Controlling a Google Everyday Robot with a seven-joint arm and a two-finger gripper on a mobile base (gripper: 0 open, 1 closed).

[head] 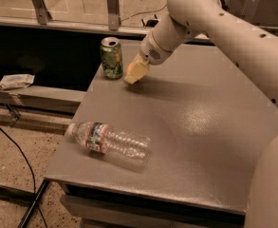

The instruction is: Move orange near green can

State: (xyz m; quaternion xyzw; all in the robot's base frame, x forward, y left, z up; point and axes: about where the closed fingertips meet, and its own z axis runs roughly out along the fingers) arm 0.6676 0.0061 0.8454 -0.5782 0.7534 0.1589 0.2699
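Claw [135,73] hangs just beside green can [111,58] near table [200,127] edge.

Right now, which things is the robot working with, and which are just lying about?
In the job:
can, upright at a back corner of the table
gripper, just beside the can, low over the table
orange, partly visible at the gripper's fingers

Lying about:
bottle, on its side near the front edge
white packet, off the table

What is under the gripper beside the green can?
Part of the orange shows under the gripper, low beside the green can. The orange is partly seen; the gripper may cover the rest.
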